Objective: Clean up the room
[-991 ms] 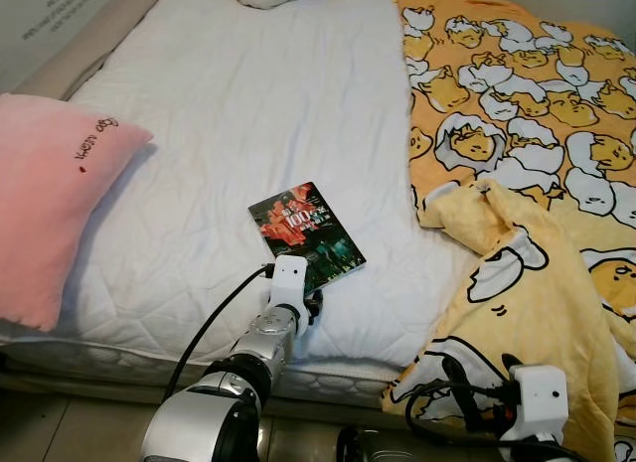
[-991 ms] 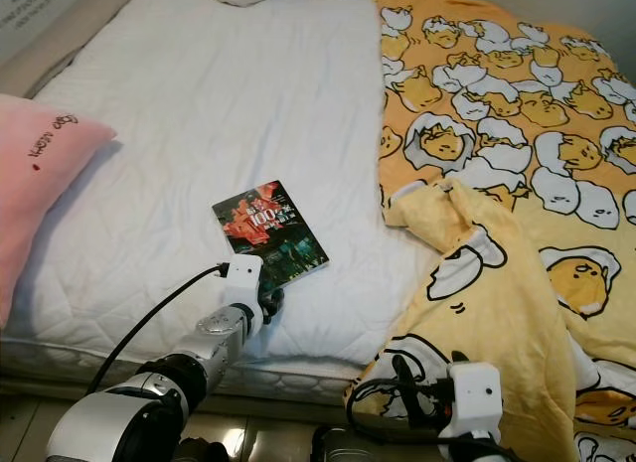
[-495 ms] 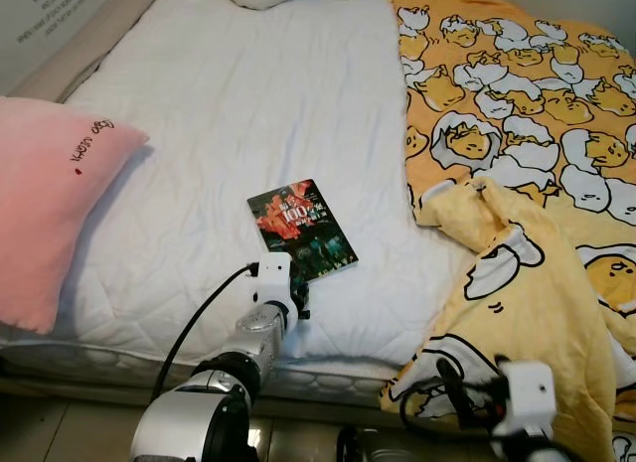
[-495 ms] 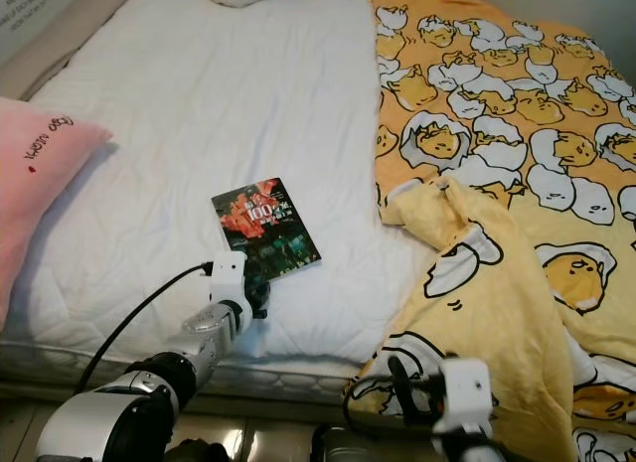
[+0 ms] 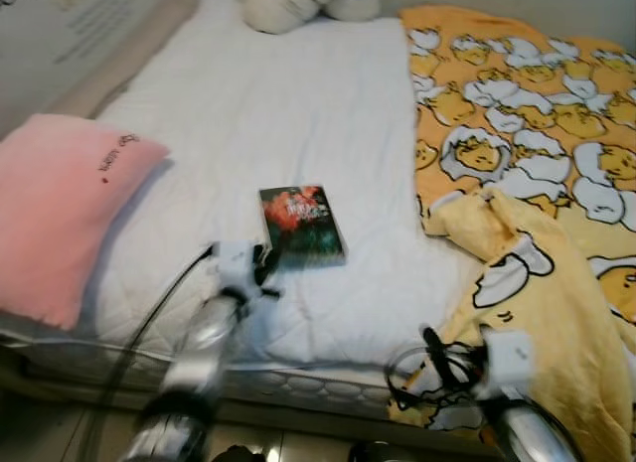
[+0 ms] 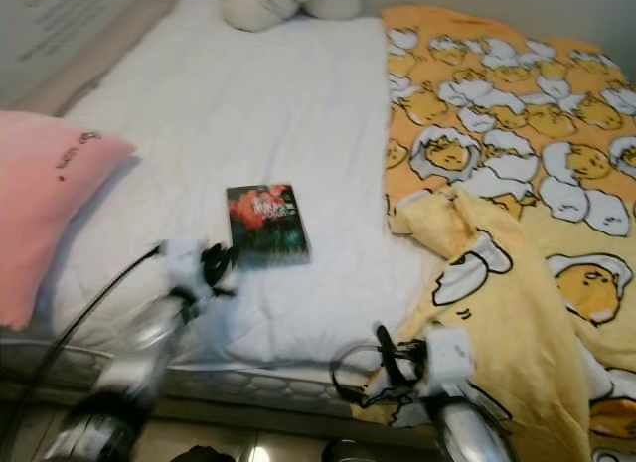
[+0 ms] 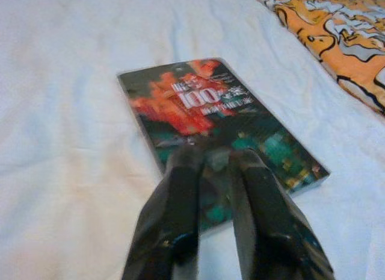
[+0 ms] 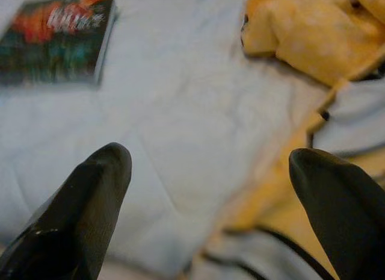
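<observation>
White quilted bed (image 5: 298,104) lies before us, the biggest thing in sight, running from near to far. On its right side we see a yellow blanket (image 5: 537,154) printed with egg figures, its near corner bunched and hanging over the near edge. At the left edge rests a pink pillow (image 5: 60,209), and at the far end sits a pale plush toy (image 5: 298,3), blurred. Near the middle of the sheet, toward the near edge, lies a book (image 5: 301,225) with a dark red and green cover, flat and face up. Our left gripper (image 7: 215,162) hangs in the air to the left of the book's near end, its two fingers drawn almost together with a thin gap, closed on nothing. Our right gripper (image 8: 210,165) is low at the near right by the blanket's edge, its fingers spread wide apart.
</observation>
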`<state>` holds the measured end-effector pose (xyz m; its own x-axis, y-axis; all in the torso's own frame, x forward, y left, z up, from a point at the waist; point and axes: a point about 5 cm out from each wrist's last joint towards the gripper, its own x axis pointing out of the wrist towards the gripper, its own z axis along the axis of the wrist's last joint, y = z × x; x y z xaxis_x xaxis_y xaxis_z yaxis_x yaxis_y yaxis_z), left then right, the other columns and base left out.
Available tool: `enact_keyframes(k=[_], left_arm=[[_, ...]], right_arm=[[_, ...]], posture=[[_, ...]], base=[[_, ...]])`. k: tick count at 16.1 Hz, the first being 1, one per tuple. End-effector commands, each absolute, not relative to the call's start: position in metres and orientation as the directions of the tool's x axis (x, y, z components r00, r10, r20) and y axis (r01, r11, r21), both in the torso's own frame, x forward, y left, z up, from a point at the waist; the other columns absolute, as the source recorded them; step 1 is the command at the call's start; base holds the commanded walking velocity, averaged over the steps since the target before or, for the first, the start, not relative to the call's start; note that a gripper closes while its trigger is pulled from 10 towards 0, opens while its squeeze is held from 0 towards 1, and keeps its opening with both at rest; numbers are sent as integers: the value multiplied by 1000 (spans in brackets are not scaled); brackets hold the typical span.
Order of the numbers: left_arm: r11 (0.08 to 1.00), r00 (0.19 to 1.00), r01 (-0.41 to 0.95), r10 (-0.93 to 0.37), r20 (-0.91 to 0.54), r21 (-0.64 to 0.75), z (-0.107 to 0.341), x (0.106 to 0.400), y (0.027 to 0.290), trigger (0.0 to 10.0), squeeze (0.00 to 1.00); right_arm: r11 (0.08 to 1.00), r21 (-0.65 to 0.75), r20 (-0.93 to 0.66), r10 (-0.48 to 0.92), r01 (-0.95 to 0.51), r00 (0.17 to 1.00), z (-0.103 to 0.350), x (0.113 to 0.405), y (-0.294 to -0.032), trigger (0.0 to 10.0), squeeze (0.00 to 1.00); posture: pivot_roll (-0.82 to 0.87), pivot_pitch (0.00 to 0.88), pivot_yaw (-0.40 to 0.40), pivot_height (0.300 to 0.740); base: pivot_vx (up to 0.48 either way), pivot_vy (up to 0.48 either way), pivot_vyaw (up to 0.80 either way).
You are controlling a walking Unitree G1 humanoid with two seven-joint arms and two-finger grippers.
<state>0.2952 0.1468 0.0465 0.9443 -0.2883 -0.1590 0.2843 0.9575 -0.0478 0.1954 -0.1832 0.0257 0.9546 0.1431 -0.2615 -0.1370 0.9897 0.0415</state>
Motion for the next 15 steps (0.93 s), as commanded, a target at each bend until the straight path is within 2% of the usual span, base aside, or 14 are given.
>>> enact_keyframes(k=[1,3,4,6,7,9,10,11,12,13,15], left_arm=[[943,938,334,-332,-100,-2,63,301,140,0,0],[941,940,335,-331,-88,44,70,309,140,0,0],[949,948,310,-303,-101,56,73,316,140,10000,0],[939,966,256,-245,-78,229,87,329,140,10000,0],[903,970,232,-241,-22,361,98,334,144,10000,1000],[916,985,159,-170,-2,369,104,341,154,10000,1000],[936,982,164,-184,37,311,106,328,149,10000,1000],[955,984,164,-176,26,249,103,321,147,10000,1000],[976,987,156,-159,9,149,99,316,145,10000,1000],[980,987,158,-160,3,118,95,309,139,10000,1000],[966,982,182,-190,22,185,94,307,132,10000,1000]], right_arm=[[988,43,-247,157,-151,956,26,203,-178,10000,0],[988,68,-198,146,-135,969,33,224,-171,10000,0],[989,77,-171,138,-127,976,38,234,-168,10000,0],[990,84,-115,126,-117,985,49,248,-164,10000,0],[992,73,-86,111,-105,990,54,252,-164,10000,0],[1000,18,-8,22,-21,1000,66,255,-172,10000,0],[999,41,10,-3,2,1000,71,249,-174,10000,0],[998,53,-1,32,-32,999,70,246,-170,10000,0],[992,120,9,29,-30,1000,70,244,-168,10000,1000],[983,182,0,14,-14,1000,67,240,-167,10000,1000],[988,154,-13,14,-12,1000,63,239,-165,10000,1000]], posture=[[34,0,-41,740],[60,0,-37,740],[56,0,-31,740],[41,0,-22,740],[29,0,-18,740],[16,0,-12,740],[11,0,-8,740],[11,0,-7,740],[19,0,-10,740],[29,0,-12,740],[38,0,-18,740]], base=[[0,0,0],[0,0,0],[0,0,0],[0,0,0],[0,0,0],[0,0,0],[0,0,0],[0,0,0],[0,0,0],[0,0,0],[0,0,0]])
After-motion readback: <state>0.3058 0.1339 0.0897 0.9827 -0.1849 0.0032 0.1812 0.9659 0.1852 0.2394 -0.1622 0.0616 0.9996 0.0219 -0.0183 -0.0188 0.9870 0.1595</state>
